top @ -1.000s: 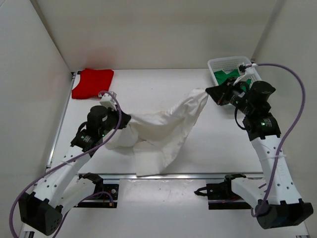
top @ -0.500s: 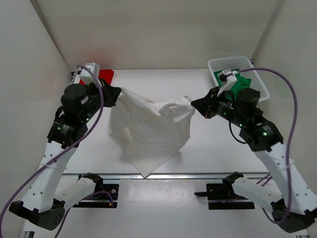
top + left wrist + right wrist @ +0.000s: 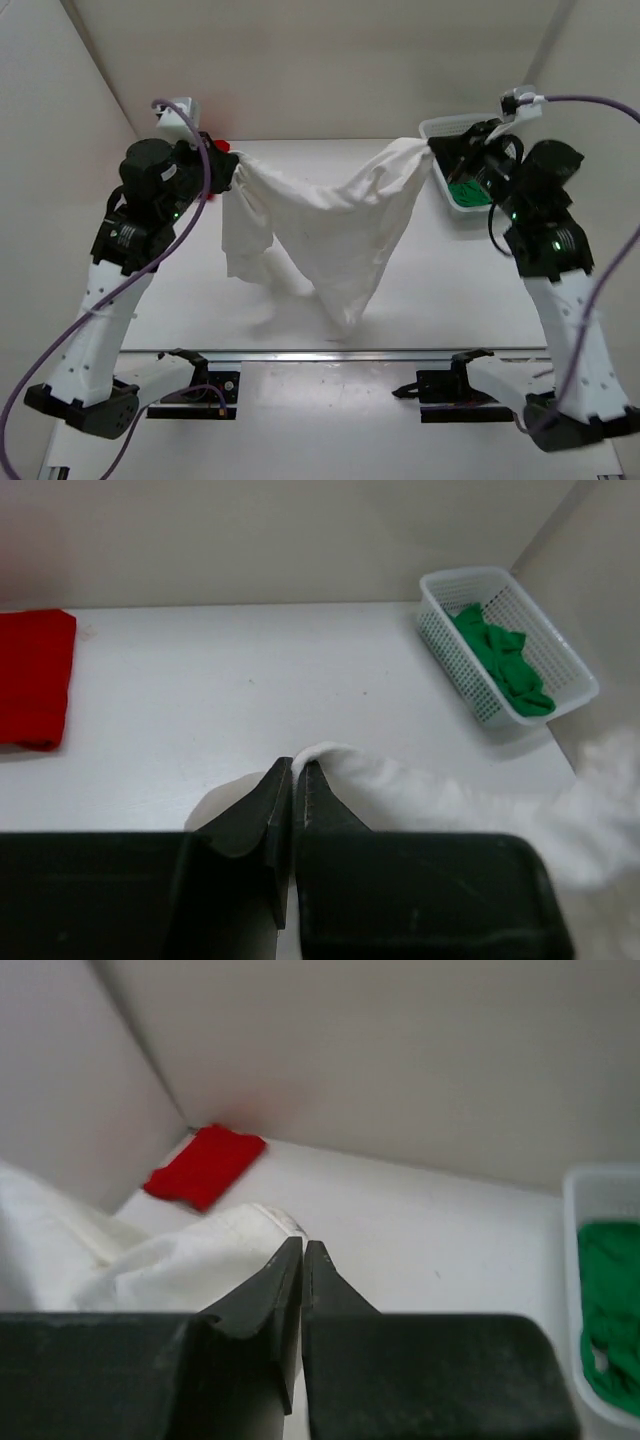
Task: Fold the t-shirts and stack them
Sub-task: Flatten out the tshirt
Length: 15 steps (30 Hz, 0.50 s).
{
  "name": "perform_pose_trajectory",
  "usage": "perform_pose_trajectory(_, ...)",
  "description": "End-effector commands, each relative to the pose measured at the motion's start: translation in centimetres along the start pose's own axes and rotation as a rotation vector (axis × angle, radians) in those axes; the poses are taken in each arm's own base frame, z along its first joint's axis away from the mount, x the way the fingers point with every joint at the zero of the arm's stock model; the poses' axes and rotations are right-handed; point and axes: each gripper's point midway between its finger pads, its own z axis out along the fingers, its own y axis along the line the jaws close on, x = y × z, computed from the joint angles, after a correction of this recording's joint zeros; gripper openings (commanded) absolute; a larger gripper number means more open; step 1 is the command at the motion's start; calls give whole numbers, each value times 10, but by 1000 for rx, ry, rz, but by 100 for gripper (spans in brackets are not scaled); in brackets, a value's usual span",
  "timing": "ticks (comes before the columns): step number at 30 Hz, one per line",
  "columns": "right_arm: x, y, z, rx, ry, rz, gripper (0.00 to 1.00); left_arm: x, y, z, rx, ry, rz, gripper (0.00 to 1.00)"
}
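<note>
- White t-shirt (image 3: 335, 225): held up over the middle of the counter (image 3: 450, 290), stretched between both arms and sagging to a point toward 6 o'clock (whether the tip touches the surface cannot be told).
- Left jaws: clenched on the shirt's 10 o'clock corner.
- Right jaws: clenched on its 2 o'clock corner, just beside the basket (image 3: 465, 574).
- Red t-shirt (image 3: 35, 675): folded flat, in the far corner at 10 o'clock.
- Green t-shirt (image 3: 500, 660): crumpled inside the white mesh basket, at 2 o'clock.
</note>
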Motion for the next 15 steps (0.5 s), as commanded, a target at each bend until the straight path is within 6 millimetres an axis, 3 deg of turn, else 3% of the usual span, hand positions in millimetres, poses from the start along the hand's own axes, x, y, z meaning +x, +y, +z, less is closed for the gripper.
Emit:
perform_pose_trajectory(1,76,-69,37,-91,162,187,0,45,33,41,-46,122,-5,0)
perform_pose_trajectory(2,104,-97,49,-28,211,220,0,74,39,59,-39,205,-30,0)
perform_pose_trajectory(3,113,-120,53,29,211,219,0,94,54,80,-65,257,-47,0)
perform_pose_trajectory(5,158,-168,77,61,302,336,0,130,76,112,-130,331,-69,0)
perform_pose_trajectory(6,158,-181,86,74,301,374,0,158,87,135,-156,393,-78,0)
perform_pose_trajectory(7,171,-196,105,84,335,385,0,164,94,148,-176,403,-89,0)
perform_pose_trajectory(8,202,-209,119,102,403,434,0,176,103,170,-200,437,-98,0)
perform_pose_trajectory(9,209,-217,141,101,424,418,0,182,110,194,-217,455,-99,0)
perform_pose_trajectory(10,195,-215,156,106,425,375,0,204,122,210,-246,501,-112,0)
perform_pose_trajectory(11,224,-221,165,140,502,394,0,183,123,223,-247,458,-110,0)
perform_pose_trajectory(12,208,-227,187,133,474,342,0,165,131,244,-268,414,-98,0)
perform_pose_trajectory(13,189,-229,197,149,460,312,0,181,135,256,-278,460,-101,0)
perform_pose_trajectory(14,208,-225,206,168,513,316,0,144,135,264,-293,388,-92,1)
perform_pose_trajectory(15,194,-228,217,171,494,310,0,123,136,274,-274,348,-95,4)
